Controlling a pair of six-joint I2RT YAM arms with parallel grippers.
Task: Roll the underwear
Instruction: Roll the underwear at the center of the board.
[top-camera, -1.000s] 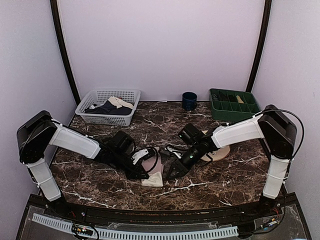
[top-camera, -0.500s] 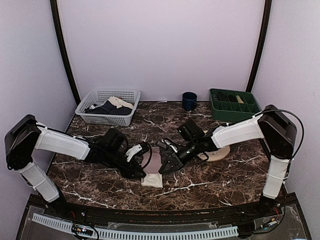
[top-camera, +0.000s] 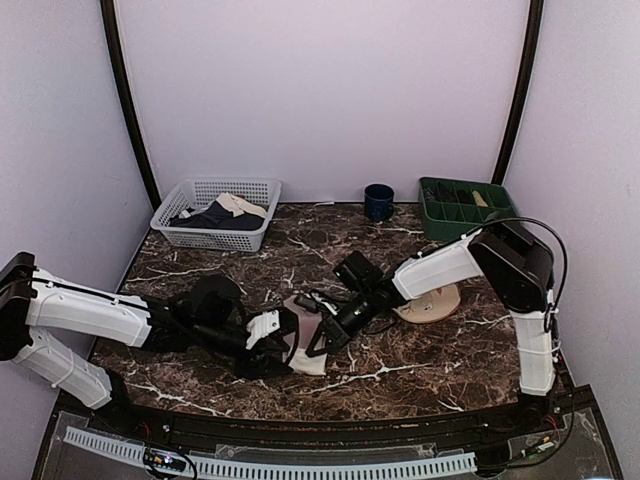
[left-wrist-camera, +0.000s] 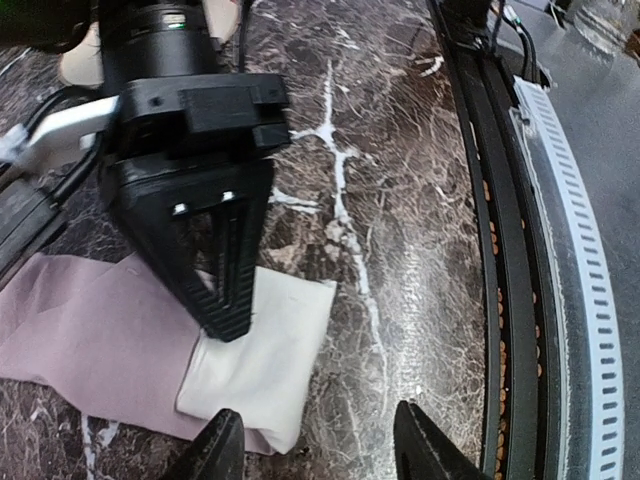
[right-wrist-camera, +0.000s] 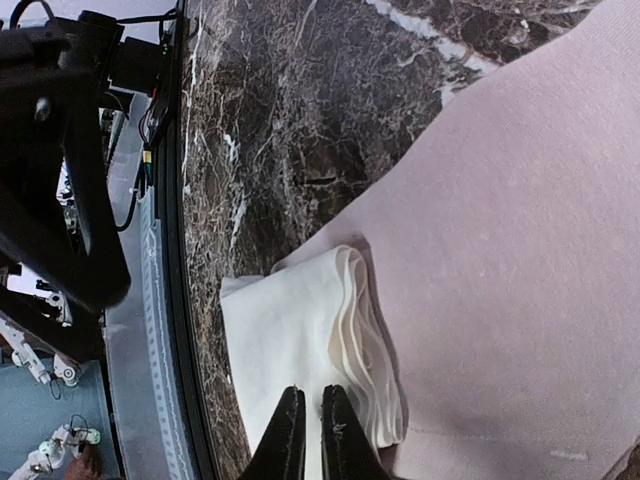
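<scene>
**A:** Left fingers (left-wrist-camera: 320, 442)?
**B:** Just let go. Shut a sec ago, now wide and empty, at 9 o'clock of the underwear (left-wrist-camera: 100, 340).
**A:** Underwear where?
**B:** Flat on the bench (left-wrist-camera: 400, 150), near-centre. Waistband (left-wrist-camera: 270, 350) at its 6 o'clock end, no roll yet.
**A:** Right fingers (right-wrist-camera: 308, 418)?
**B:** Moved in from 2 o'clock and narrowed, nearly together, tips on the waistband. Pinching cloth? Can't tell. Prob. taking over to start the roll.

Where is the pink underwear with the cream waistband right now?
In the top view, the dusty-pink fabric underwear lies on the dark marble table near its front edge, between the left gripper and the right gripper, left of the round plate.
</scene>
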